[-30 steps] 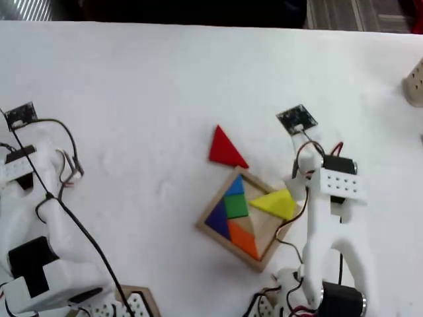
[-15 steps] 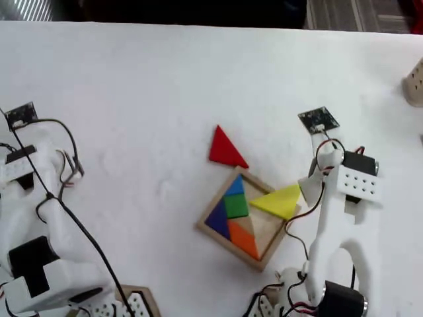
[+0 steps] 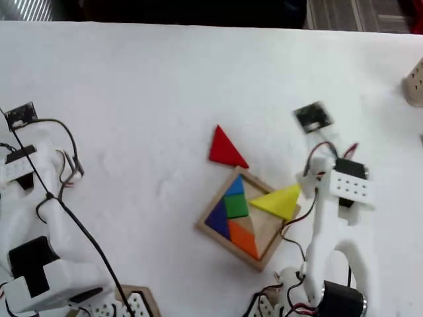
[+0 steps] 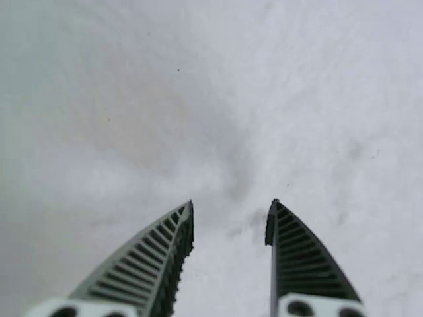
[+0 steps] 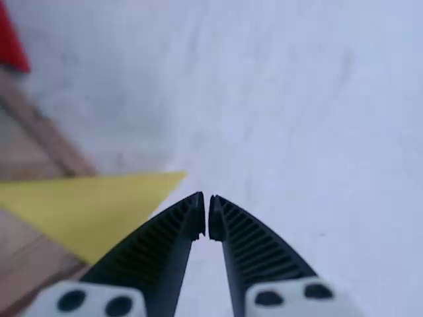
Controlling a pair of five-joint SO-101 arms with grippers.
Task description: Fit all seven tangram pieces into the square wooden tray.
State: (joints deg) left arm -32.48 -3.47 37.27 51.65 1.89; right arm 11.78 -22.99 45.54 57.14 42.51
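Currently your right gripper [image 5: 206, 205], closed on nothing, sits just beside the yellow triangle [image 3: 276, 201], whose tip overhangs the wooden tray [image 3: 263, 230] toward that arm. Red triangle [image 3: 225, 149]: on the table just outside the tray. Left gripper [image 4: 232, 203]: open, well apart.

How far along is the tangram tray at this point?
Done: the blue, green, indigo and orange pieces sit in the tray. In hand: the yellow triangle lies across the tray's rim, unseated; the right claw is shut beside its tip, not gripping it. To do: the red triangle lies on the table outside the tray.
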